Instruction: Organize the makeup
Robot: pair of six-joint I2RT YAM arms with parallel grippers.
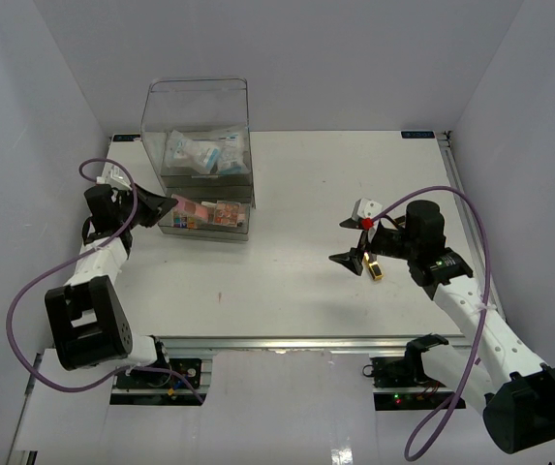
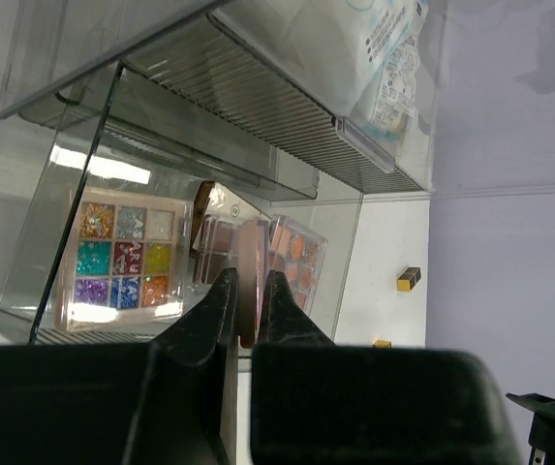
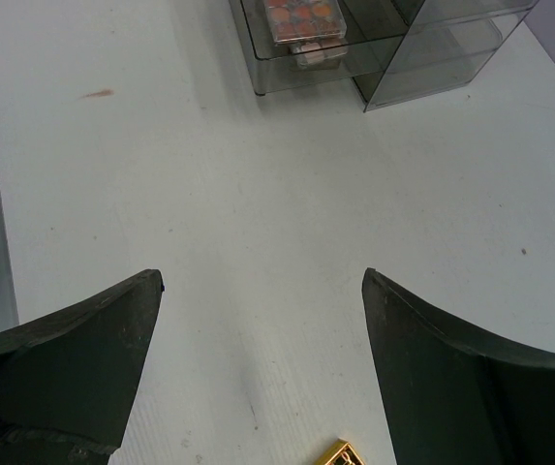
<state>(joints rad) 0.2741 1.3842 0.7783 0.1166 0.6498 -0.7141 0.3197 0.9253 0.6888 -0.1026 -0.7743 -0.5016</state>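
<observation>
Left pincer nearly closed, pinching a palette edge-on at the clear box's lower tray. Best slid in flat beside the other palettes, then released. Right pincer wide open and empty, near the gold tube on the table.

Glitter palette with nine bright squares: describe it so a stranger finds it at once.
Find the tall clear plastic box at the table's back left. In its bottom tray lies a square glitter palette. Only it shows gold, teal and purple pans; neighbouring palettes are pink-brown.
</observation>
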